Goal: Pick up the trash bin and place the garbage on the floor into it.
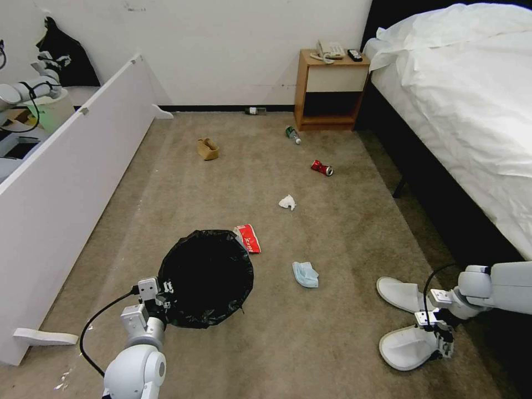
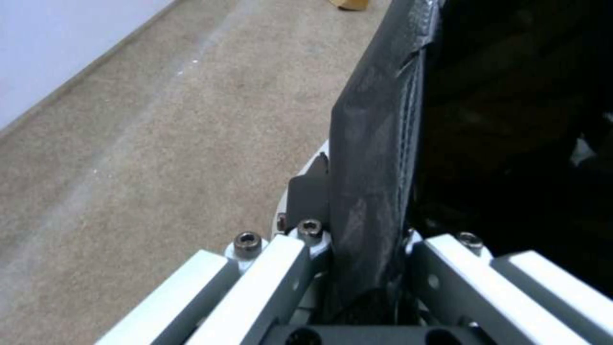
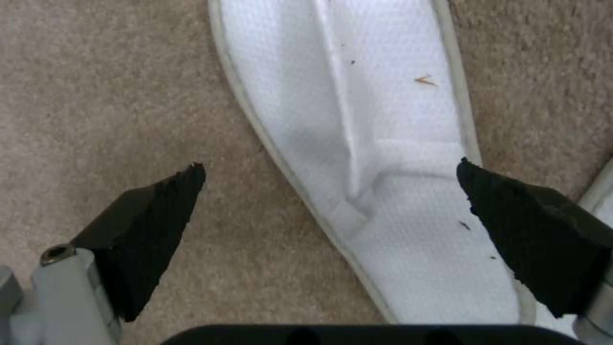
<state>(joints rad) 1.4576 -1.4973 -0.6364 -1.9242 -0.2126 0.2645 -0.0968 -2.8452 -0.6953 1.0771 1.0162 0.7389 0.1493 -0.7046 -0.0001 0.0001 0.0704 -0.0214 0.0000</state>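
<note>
Trash bin (image 1: 206,277), black-lined with its inside too dark to read, hung pinched at the rim in my left gripper (image 1: 166,302); right of it, my right gripper (image 3: 329,191) gaped wide above a white slipper (image 3: 383,143).

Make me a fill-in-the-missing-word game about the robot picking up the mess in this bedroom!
1. The left gripper is shut on the rim of the ____.
2. The open right gripper hovers over a white ____.
3. The red can lies on the ____.
4. The red packet lies right beside the bin, and the face mask is coloured ____.

Missing words: trash bin; slipper; floor; blue
</note>
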